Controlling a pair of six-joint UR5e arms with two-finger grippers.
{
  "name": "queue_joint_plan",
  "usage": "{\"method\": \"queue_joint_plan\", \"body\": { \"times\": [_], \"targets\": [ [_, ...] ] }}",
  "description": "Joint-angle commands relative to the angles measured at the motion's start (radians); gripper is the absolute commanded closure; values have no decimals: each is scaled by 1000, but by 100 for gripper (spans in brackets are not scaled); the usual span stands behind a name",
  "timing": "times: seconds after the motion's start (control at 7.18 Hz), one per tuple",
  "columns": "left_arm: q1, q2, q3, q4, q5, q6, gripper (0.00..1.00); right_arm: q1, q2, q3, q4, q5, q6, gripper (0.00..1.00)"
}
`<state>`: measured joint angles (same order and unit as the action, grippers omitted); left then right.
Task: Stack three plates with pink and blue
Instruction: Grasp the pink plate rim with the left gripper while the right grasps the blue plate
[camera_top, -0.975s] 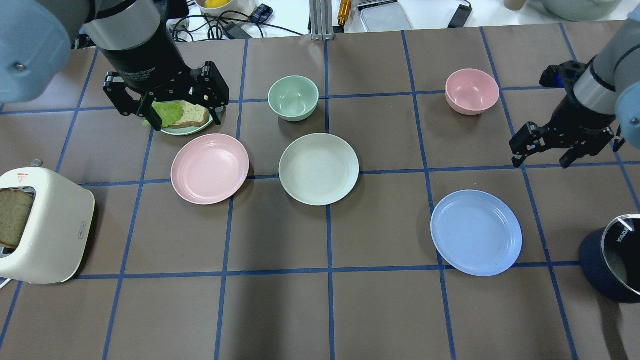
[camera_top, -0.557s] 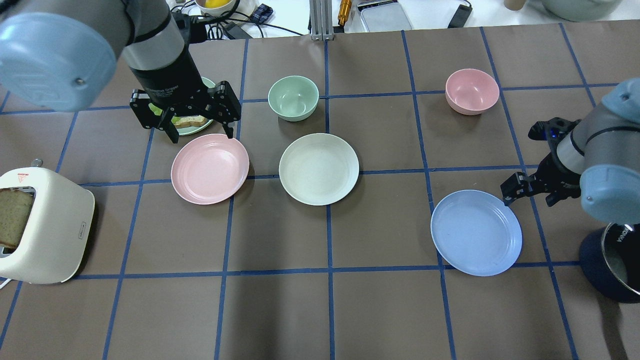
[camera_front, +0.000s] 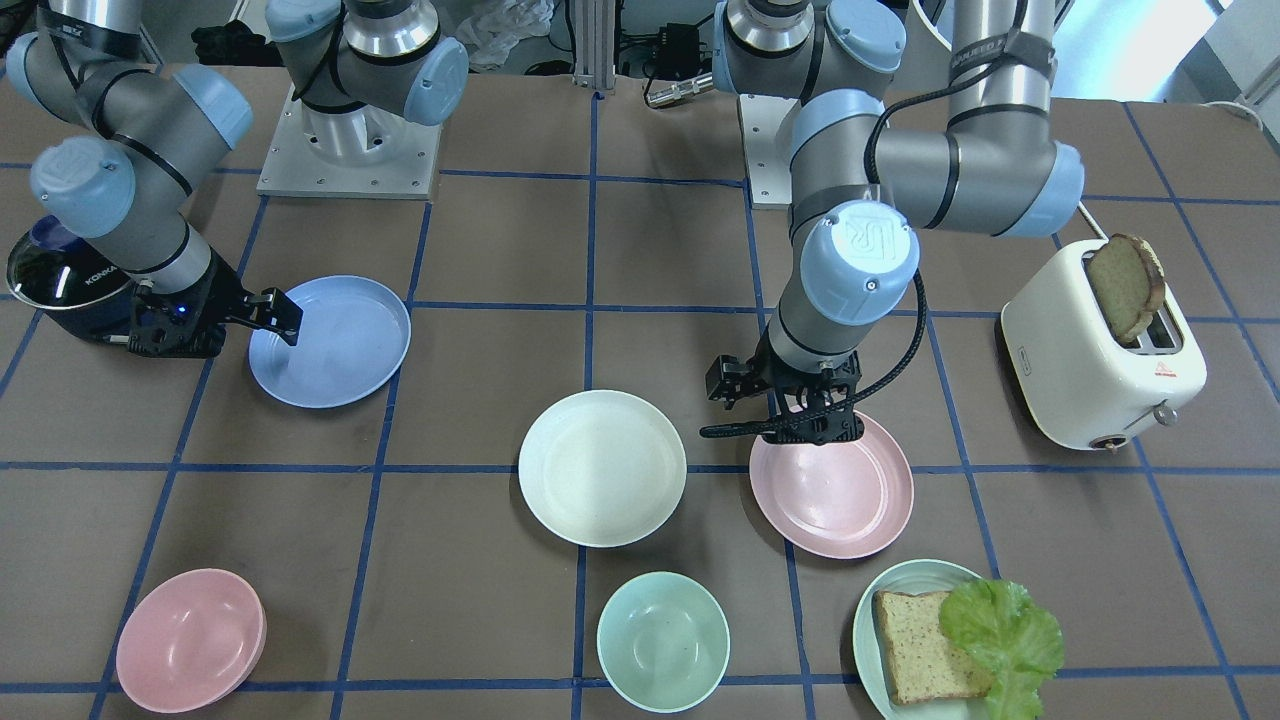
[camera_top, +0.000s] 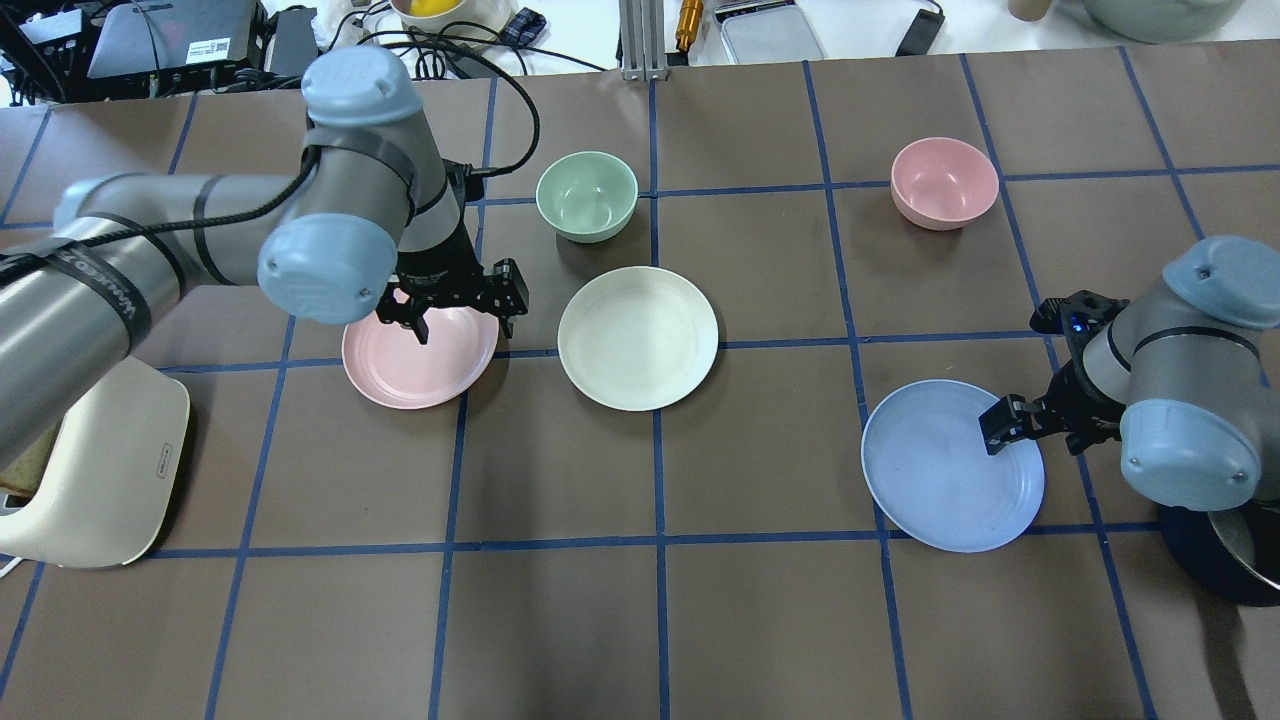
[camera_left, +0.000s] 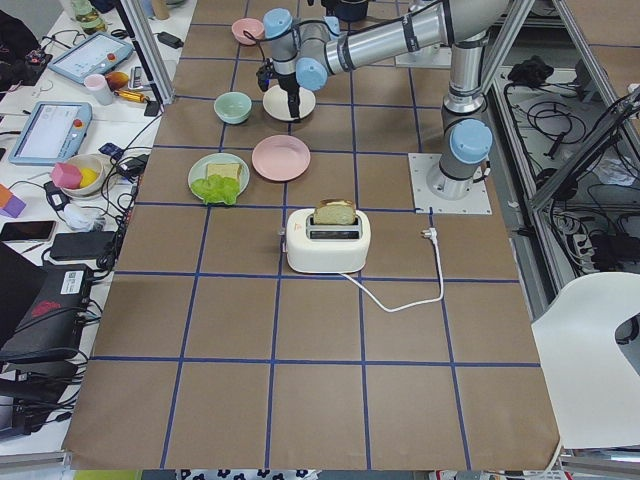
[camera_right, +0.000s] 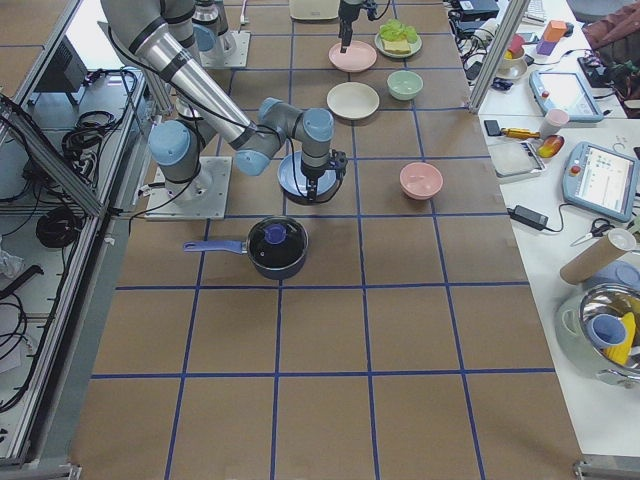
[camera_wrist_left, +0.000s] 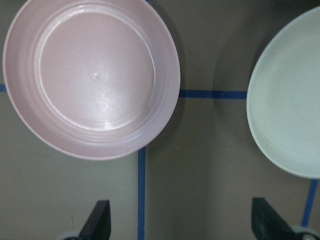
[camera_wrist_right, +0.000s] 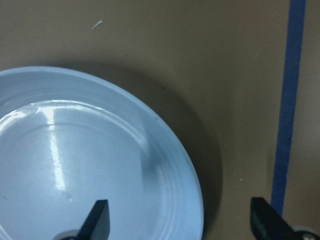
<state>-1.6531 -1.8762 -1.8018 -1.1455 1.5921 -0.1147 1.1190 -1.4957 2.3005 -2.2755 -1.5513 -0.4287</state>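
Clock bearings are read from the overhead view, with 12 o'clock pointing away from the robot. The brown tabletop (camera_top: 760, 620) is gridded with blue tape. A cream toaster (camera_front: 1090, 350) with a slice of bread standing in it sits at 8 o'clock of the pink plate. A dark lidded pot (camera_right: 277, 247) sits at about 4 o'clock of the blue plate.

The three plates lie flat and apart, none stacked. The cream plate (camera_top: 637, 338) is near the middle, the pink plate (camera_top: 425, 365) just beside it at 9 o'clock, and the blue plate (camera_top: 945, 475) well apart at 4 o'clock. A green plate (camera_front: 880, 620) with bread and lettuce lies at the pink plate's 11 o'clock.

A mint bowl (camera_top: 587, 196) stands at the cream plate's 11 o'clock. A pink bowl (camera_top: 944, 183) stands at the blue plate's 12 o'clock.

The left gripper (camera_top: 466, 328) hangs above the pink plate's side toward the cream plate, roughly 4 o'clock, with its fingers spread wide and holding nothing. The right gripper (camera_top: 1040, 432), fingers also spread wide, straddles the blue plate's rim at about 2 o'clock. One finger is over the plate's inside and the other is over the tabletop.
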Motion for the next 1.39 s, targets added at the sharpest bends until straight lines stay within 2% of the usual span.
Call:
{"method": "queue_joint_plan", "body": {
  "times": [0.0,0.14,0.28,0.42,0.56,0.84,0.97,1.11,1.25],
  "targets": [
    [-1,-95,-97,263,45,35,15,-13,12,4,-2,5,4,0],
    [-5,-122,-94,295,48,36,41,-14,38,2,-2,19,4,0],
    [-13,-129,-94,306,48,32,62,-16,35,-6,-2,20,4,0],
    [-14,-127,-94,309,46,29,88,-16,40,-7,-2,40,-1,12],
    [-25,-126,-94,323,43,8,100,-25,40,-6,-2,54,-1,54],
    [-53,-107,-94,356,46,-16,100,-28,35,-7,-1,54,-18,91],
    [-77,-80,-85,363,49,-17,100,-28,40,-7,-2,54,-22,100],
    [-115,-57,-50,348,54,-22,100,-28,35,-10,-1,54,-21,100],
    [-181,-72,11,328,55,-104,100,-28,29,-10,1,54,-16,100]
  ]
}}
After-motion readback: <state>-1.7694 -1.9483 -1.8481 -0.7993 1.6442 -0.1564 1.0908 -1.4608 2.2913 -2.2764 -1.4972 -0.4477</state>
